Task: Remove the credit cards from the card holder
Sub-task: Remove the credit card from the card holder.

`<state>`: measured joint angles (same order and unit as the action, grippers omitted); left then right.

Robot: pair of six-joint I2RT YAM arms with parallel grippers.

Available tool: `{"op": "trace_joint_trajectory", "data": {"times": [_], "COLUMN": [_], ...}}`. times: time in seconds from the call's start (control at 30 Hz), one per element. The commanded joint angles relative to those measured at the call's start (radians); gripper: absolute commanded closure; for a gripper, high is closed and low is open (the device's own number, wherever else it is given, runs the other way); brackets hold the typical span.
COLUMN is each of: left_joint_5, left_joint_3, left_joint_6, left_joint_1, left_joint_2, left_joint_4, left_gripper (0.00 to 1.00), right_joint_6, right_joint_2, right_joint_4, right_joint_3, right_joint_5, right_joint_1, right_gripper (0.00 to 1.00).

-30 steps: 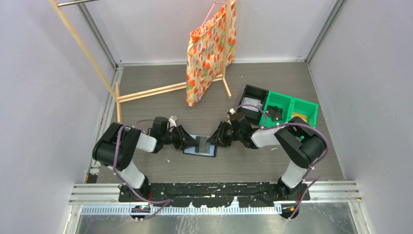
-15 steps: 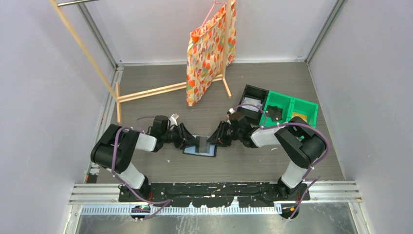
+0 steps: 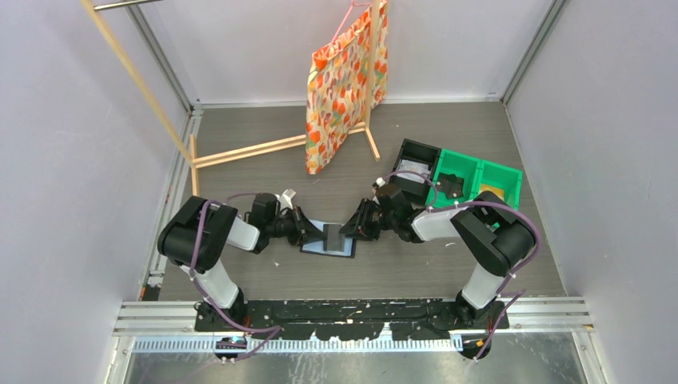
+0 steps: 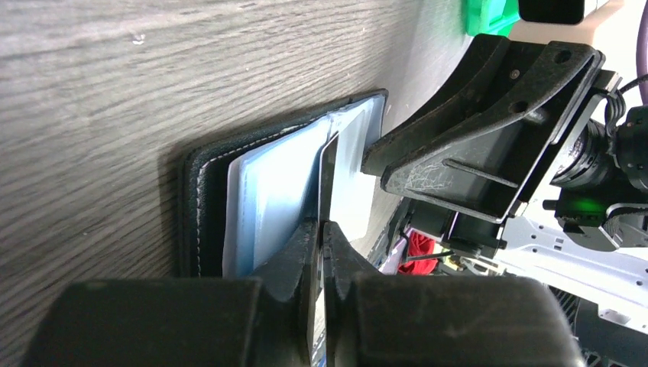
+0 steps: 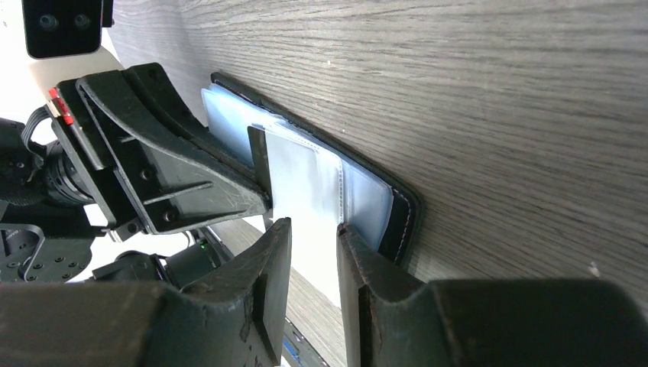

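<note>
Pinching a thin dark credit card (image 4: 328,164) edge-on, the left claw (image 4: 322,233) has its two fingers closed flat against the card's faces, with no gap to be seen. The card stands on its edge and reaches out from the fingertips over the blue-grey inside of the card holder (image 4: 264,191). Whether its far end sits in a pocket, I cannot tell.

Facing it from the other side, the right claw (image 5: 313,228) is down at the holder's opposite half. Its fingers stand apart with a pale flap (image 5: 302,176) running between them. From here I cannot tell whether they press on that flap or only straddle it.

The holder lies open and flat on the surface (image 3: 264,172), inside up, its black stitched rim showing round the pockets. It sits about midway between the left and right edges, nearer the near edge than the far one, with the two claws touching it from either side.

Toward the right edge stand a black bin (image 3: 417,160) and, just beside it, green bins (image 3: 480,178). Near the far edge a patterned bag (image 3: 340,88) hangs over a wooden rack (image 3: 248,150).
</note>
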<state>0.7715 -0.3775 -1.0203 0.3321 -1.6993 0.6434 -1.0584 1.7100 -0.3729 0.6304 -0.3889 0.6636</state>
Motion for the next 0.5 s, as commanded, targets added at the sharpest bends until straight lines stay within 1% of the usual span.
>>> {"op": "trace_joint_trajectory", "data": {"times": [0.0, 0.1, 0.2, 0.33, 0.47], "left_joint_5": [0.010, -0.003, -0.053, -0.159, -0.254], "left_joint_3": [0.008, 0.006, -0.005, 0.010, 0.008], "left_joint_6": [-0.013, -0.002, 0.051, 0.091, 0.136], "left_joint_1": [0.004, 0.002, 0.000, -0.005, -0.011], "left_joint_2": [-0.003, 0.018, 0.084, 0.234, 0.425], "left_joint_4": [0.072, 0.029, -0.123, -0.322, -0.527], "left_gripper": [0.99, 0.99, 1.00, 0.99, 0.99], "right_joint_6": [0.038, 0.034, 0.033, 0.035, 0.038], "right_joint_2": [0.024, 0.023, 0.022, 0.013, 0.009], "right_joint_4": [0.105, 0.102, 0.101, 0.103, 0.103], "right_joint_3": [-0.010, -0.016, -0.018, -0.023, -0.022], "right_joint_5": [0.055, 0.057, 0.059, 0.065, 0.057], "right_joint_1": [0.001, 0.002, 0.001, 0.001, 0.000], "right_gripper": [0.66, 0.66, 0.66, 0.66, 0.66]}}
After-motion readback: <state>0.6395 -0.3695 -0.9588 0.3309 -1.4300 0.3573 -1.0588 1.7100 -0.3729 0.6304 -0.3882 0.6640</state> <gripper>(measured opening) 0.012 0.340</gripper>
